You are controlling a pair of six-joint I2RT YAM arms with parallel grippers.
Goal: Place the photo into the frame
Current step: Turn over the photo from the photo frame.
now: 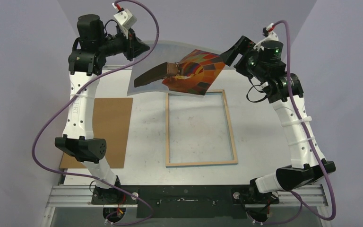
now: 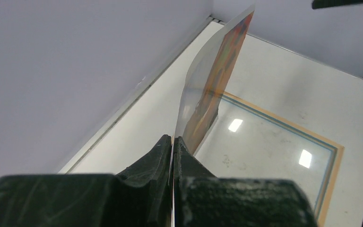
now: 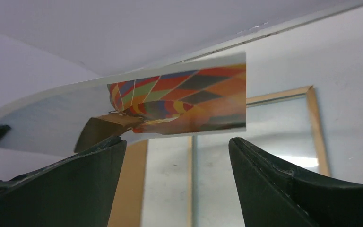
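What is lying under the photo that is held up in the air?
Under the photo, pinched in the left gripper, lie the far end of the frame, wood side up, and the table. In the top view the photo hides part of the frame's far edge.

The frame (image 1: 201, 163) lies flat mid-table (image 1: 260, 142), between the two arms. The board (image 1: 116, 123) lies flat to its left, apart from it, with its far-left corner under the left arm. The photo (image 1: 196, 71) hangs in the air over the frame's far edge. Its left end is pinched in the left gripper (image 2: 172, 138), and its right end sits just in front of the right gripper's (image 3: 177, 140) spread fingers.
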